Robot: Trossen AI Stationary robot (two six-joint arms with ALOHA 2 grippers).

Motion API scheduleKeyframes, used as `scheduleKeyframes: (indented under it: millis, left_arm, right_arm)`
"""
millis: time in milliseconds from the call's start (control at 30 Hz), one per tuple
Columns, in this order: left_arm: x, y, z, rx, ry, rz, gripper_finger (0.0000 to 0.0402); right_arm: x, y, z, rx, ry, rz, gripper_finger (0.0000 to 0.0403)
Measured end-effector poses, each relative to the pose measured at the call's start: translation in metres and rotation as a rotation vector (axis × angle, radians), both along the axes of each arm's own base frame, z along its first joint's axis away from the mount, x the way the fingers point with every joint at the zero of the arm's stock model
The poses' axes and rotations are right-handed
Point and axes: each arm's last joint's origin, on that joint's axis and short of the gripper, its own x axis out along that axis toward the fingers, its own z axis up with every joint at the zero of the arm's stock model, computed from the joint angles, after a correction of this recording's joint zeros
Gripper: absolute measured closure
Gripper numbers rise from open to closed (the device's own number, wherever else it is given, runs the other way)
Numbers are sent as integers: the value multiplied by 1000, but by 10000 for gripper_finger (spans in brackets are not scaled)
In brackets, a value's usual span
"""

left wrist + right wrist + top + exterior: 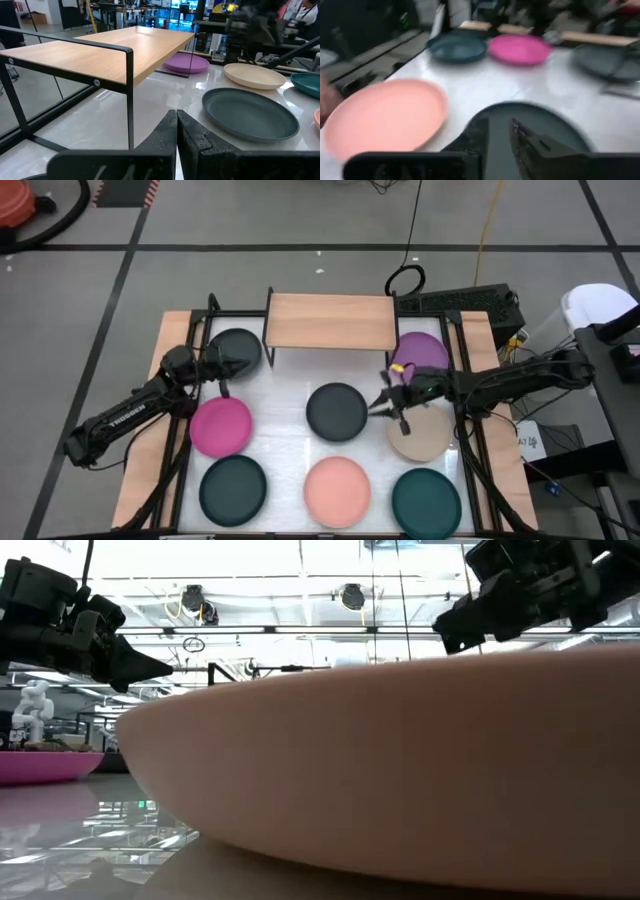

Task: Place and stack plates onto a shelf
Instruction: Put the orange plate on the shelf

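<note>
Shelf (331, 321) bare | 8 plates around | left gripper (246, 360) closed | right gripper (384, 406) narrowly parted over grey plate (337, 411)

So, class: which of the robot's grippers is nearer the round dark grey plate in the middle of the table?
The right gripper: it sits just beside the dark grey plate, at its rim. The left gripper is farther off, over by the black plate.

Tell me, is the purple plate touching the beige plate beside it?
Cannot tell. In the high view the right gripper and arm cover the space between the purple plate and the beige plate.
</note>
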Motion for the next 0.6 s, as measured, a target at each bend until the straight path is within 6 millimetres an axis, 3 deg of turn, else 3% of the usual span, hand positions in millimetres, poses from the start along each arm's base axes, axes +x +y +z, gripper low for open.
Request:
scheduleKeyframes:
  millis: [267,433,600]
  left_arm:
    - [0,0,0,0,0,0,398]
    - [0,0,0,0,0,0,398]
    - [0,0,0,0,0,0,398]
  right_arm:
    - [43,37,-15,31,156,128,281]
    - [74,54,-23,55,277,144,271]
    - [93,68,-36,71,410,145,271]
